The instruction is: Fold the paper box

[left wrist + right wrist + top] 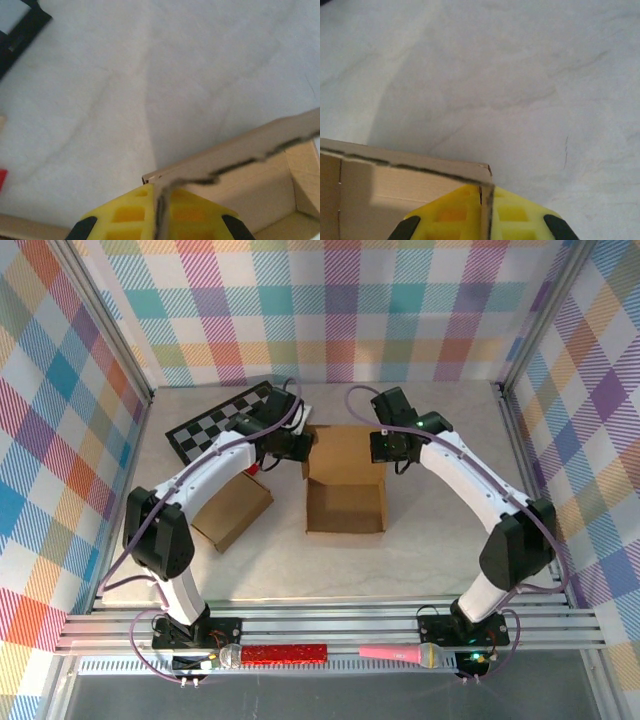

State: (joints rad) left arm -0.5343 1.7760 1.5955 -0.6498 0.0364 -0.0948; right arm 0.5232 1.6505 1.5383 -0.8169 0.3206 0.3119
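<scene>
The brown paper box (345, 502) stands open in the middle of the table, its far flap raised. My left gripper (298, 448) is at the box's far left corner and my right gripper (386, 448) at its far right corner. In the left wrist view the yellow fingers (125, 212) are shut on a thin cardboard wall (250, 145) of the box, with my left gripper (160, 192) right at that corner. In the right wrist view my right gripper (486, 192) is likewise shut on the box's side wall, where it meets the far wall (395, 180).
A closed cardboard (232, 508) box lies left of the open box, under the left arm. A chessboard (225, 420) lies at the back left. A red glitter stick (285, 653) and a pink microphone (395, 653) rest on the front rail.
</scene>
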